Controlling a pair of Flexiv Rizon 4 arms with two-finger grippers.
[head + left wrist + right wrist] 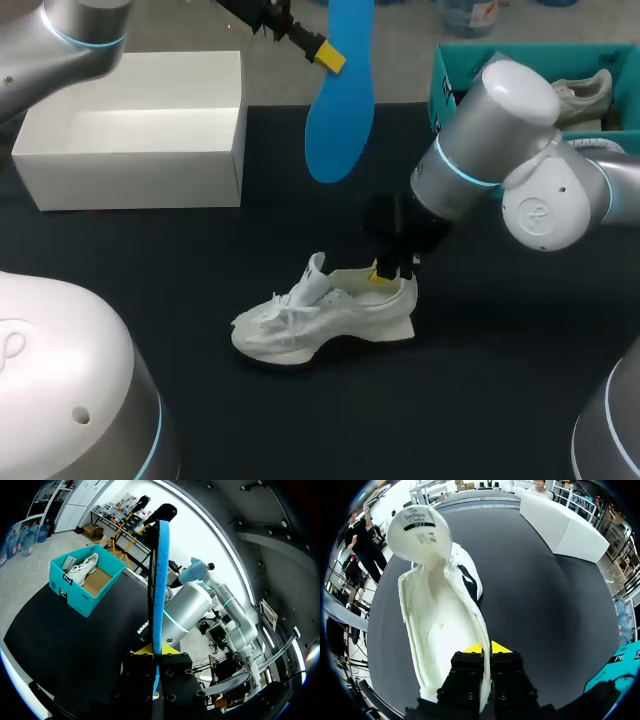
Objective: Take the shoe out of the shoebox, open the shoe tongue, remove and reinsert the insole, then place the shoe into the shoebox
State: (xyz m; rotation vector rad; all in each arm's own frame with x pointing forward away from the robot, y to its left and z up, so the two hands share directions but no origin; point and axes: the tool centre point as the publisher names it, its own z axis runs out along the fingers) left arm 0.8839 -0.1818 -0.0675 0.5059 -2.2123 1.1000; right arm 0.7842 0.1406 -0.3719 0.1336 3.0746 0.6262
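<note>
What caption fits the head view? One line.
Left arm holds the blue insole aloft; right arm grips the white sneaker at its heel.

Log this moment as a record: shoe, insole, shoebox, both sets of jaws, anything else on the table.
shoe: white, upright on the black table, tongue raised, no insole inside
insole: blue, held in the air above the table
shoebox: white, open, nothing visible inside, back left of the table
left jaws: shut on the insole
right jaws: shut on the shoe's heel collar
teal box: back right, holds a second shoe
</note>
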